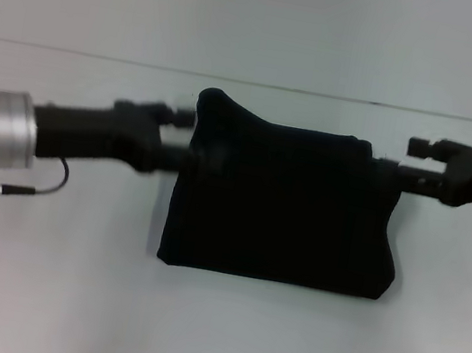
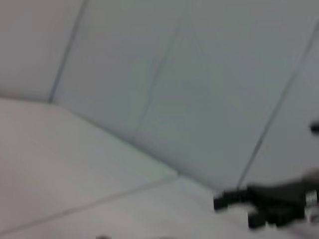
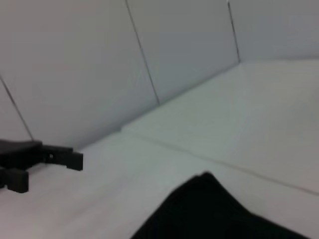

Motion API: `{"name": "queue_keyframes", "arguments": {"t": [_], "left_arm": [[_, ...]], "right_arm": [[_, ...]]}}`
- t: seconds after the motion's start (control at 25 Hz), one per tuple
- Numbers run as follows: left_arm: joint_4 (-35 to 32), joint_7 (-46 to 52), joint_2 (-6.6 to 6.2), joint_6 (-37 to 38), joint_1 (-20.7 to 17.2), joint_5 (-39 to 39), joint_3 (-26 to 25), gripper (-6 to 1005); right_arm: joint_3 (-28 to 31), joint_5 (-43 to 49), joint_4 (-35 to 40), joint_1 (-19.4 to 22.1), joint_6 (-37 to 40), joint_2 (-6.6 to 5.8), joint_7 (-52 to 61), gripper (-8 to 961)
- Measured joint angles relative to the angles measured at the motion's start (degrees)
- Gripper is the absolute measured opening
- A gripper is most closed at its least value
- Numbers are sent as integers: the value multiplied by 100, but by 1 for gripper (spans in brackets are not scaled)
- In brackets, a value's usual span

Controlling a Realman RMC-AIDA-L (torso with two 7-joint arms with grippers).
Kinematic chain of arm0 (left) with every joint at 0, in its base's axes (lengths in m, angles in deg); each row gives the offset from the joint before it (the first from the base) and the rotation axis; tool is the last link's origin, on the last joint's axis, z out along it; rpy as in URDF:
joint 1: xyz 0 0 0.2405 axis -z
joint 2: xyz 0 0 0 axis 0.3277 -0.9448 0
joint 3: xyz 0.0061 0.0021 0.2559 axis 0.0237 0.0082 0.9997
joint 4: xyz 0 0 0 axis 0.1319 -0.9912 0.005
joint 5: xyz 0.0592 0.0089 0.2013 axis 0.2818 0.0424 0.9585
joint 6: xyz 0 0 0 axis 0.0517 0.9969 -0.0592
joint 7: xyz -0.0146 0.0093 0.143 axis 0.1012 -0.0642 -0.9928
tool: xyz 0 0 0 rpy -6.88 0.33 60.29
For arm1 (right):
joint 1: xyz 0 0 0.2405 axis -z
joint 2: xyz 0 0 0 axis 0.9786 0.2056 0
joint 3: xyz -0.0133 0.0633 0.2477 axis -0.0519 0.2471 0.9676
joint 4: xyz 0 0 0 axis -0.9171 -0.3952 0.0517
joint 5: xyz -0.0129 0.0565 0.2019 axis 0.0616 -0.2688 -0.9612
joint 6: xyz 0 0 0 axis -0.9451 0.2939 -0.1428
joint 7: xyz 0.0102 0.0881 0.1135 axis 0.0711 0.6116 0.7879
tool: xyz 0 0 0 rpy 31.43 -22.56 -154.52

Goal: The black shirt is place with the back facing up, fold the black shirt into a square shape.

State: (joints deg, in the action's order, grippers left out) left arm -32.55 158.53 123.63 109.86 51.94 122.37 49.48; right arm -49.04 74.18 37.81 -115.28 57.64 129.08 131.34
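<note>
The black shirt [image 1: 281, 207], folded to a rough rectangle, lay mid-table [image 1: 208, 336]. The left end effector [image 1: 189, 143] was up near its top corner at 9 o'clock, the right end effector [image 1: 381, 170] up near its top corner at 3 o'clock. Neither was clamped on the cloth.

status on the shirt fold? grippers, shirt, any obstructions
Left gripper up near the black shirt's upper left corner, right gripper near its upper right. Shirt folded into a rough rectangle, top edge on the table. Nothing in the way on the table.
</note>
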Motion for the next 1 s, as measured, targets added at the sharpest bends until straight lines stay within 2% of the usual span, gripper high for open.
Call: {"name": "queue_keyframes", "arguments": {"t": [0.2, 0.44, 1.0], "left_arm": [[-41, -66, 0, -560, 248, 765, 651, 950], [-52, -91, 9, -927, 386, 924, 1097, 951], [-82, -107, 2, -1019, 427, 1184, 1165, 950]], "right_arm": [[-343, 536, 77, -244, -221, 20, 58, 846], [-562, 949, 240, -438, -243, 64, 327, 840], [-621, 1018, 244, -454, -332, 61, 345, 840]]}}
